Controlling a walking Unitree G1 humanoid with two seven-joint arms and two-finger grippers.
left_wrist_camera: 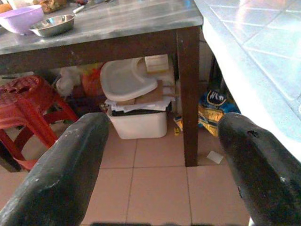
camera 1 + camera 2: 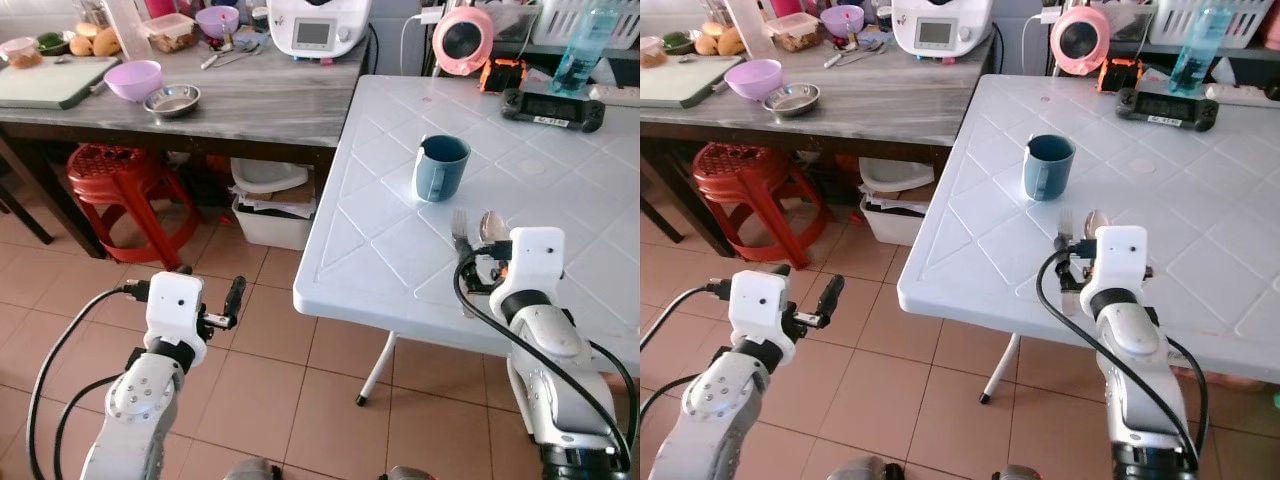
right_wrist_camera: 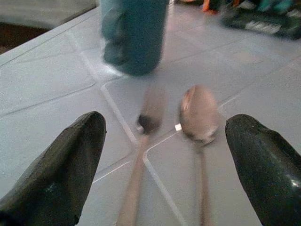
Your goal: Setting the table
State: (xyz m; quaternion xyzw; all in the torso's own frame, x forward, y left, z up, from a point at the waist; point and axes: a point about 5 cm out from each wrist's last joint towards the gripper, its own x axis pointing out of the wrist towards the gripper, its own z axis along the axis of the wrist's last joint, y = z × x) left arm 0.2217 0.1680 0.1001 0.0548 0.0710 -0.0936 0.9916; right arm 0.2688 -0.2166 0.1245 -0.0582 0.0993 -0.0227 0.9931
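While the right gripper (image 3: 164,155) is hovering with fingers spread wide around the fork (image 2: 460,232) and spoon (image 2: 492,226), both lying at the mug's (image 2: 441,167) five o'clock on the worktop (image 2: 380,240), a careless closing risks scattering them; left gripper (image 1: 160,169) is idling, released.

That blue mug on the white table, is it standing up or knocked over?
Upright. The blue mug stands on its base on the white table, open mouth up, handle to one side, just beyond the fork and spoon.
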